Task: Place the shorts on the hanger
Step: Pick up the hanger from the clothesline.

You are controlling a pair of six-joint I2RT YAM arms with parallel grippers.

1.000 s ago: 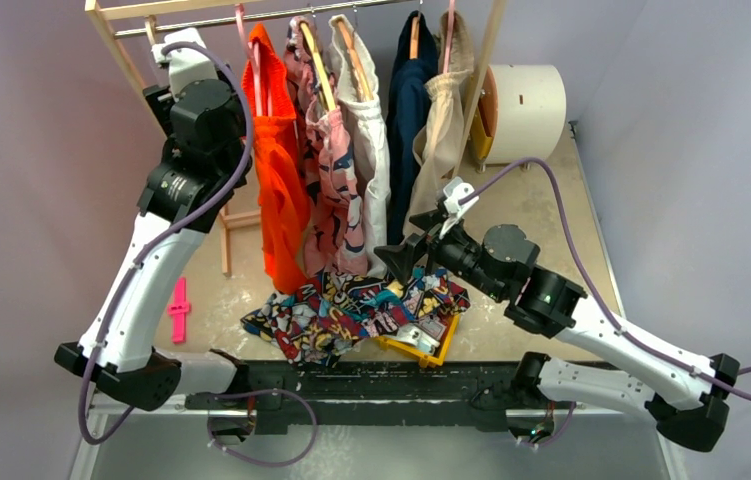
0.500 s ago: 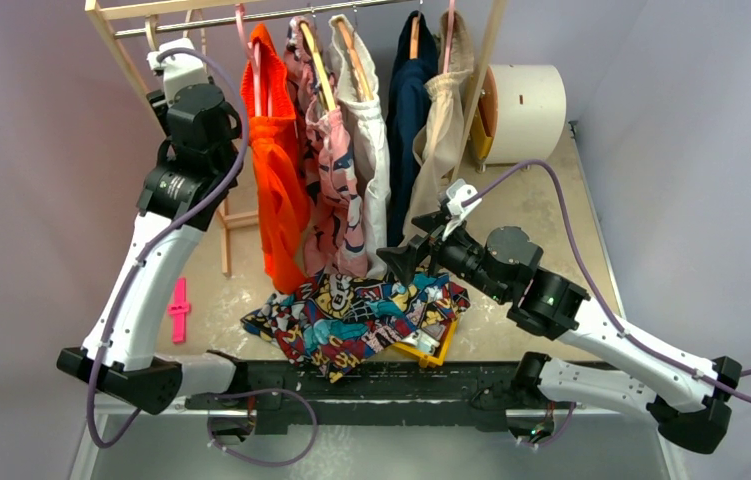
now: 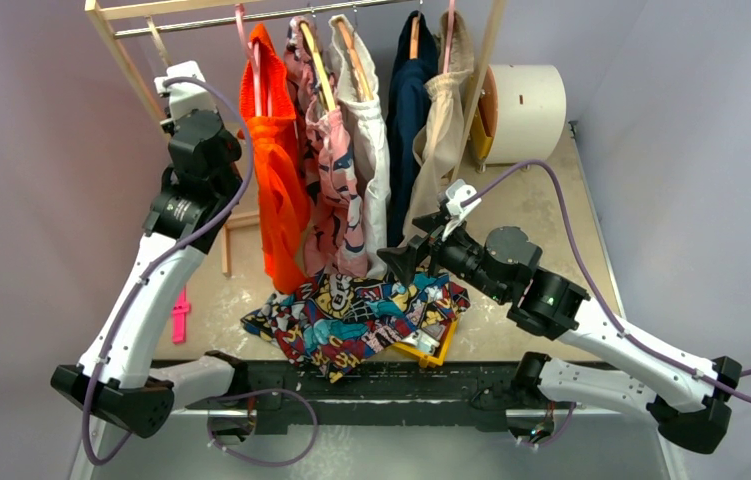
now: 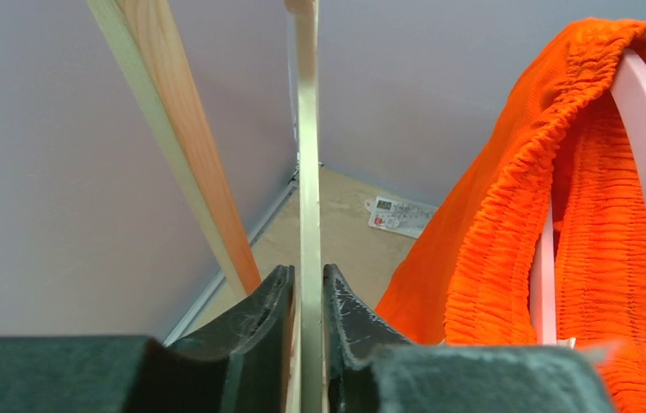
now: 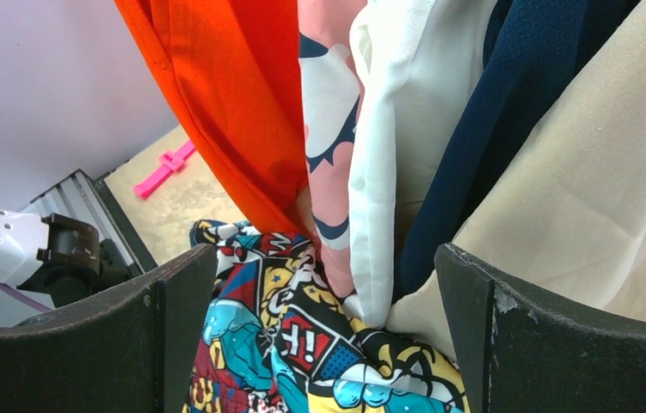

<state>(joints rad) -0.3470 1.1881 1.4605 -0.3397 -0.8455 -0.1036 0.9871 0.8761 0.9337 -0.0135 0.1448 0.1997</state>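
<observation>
The shorts (image 3: pixel 351 315), in a busy comic print, lie crumpled on the table near the front edge, below the hanging clothes. In the right wrist view the shorts (image 5: pixel 302 344) lie under my right gripper (image 5: pixel 326 258), which is open and holds nothing. From above, that right gripper (image 3: pixel 413 243) hovers just past the shorts, against the hanging garments. My left gripper (image 3: pixel 176 88) is raised at the rack's left end. Its jaws (image 4: pixel 308 274) are shut on the hanger (image 4: pixel 307 172), a thin pale cream strip. From above, only a slim part of the hanger (image 3: pixel 158 42) shows.
A wooden rack (image 3: pixel 121 55) carries orange (image 3: pixel 276 170), pink patterned (image 3: pixel 336 190), white, navy and beige garments. A bright pink hanger (image 3: pixel 180 310) lies on the table at left. A yellow frame (image 3: pixel 429 347) pokes out from under the shorts. A white cylinder (image 3: pixel 526 100) stands at the back right.
My left gripper has closed onto the hanger, and the left arm has shifted slightly at the rack. The shorts' heap shifted a little early on. The right arm has barely moved.
</observation>
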